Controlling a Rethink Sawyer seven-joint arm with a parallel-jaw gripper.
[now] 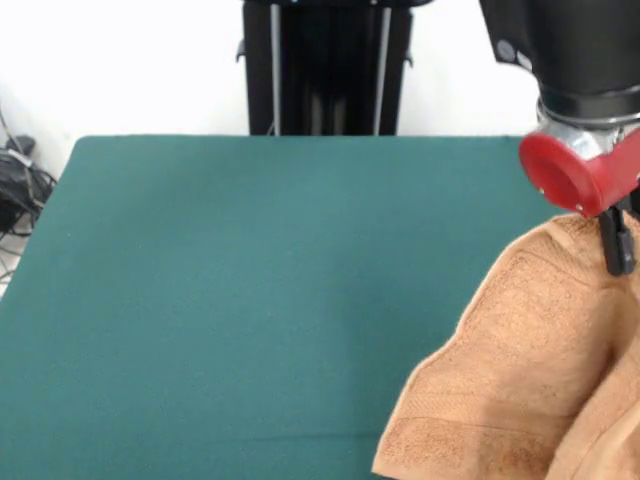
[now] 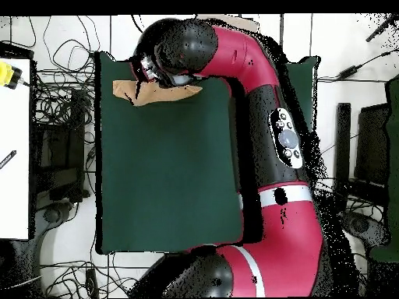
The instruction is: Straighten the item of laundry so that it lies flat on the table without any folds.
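Observation:
The item of laundry (image 1: 520, 370) is a light orange-tan terry towel at the right front of the dark green table (image 1: 250, 280). It rises in a draped peak to my gripper (image 1: 618, 262), with folds hanging below. One black finger (image 1: 617, 240) shows in front of the towel's top edge, and the gripper looks shut on it. In the overhead view the towel (image 2: 167, 93) shows as a narrow bunched strip near the table's (image 2: 164, 179) top left corner, partly hidden under the arm's black wrist (image 2: 175, 47). The gripper itself is partly visible there.
The black pedestal (image 1: 325, 65) stands behind the table's far edge. Cables (image 1: 15, 185) lie off the table's left side. In the overhead view a white desk (image 2: 14, 156) and loose cables (image 2: 62, 101) flank the table. The towel hangs near the table's right edge in the front view.

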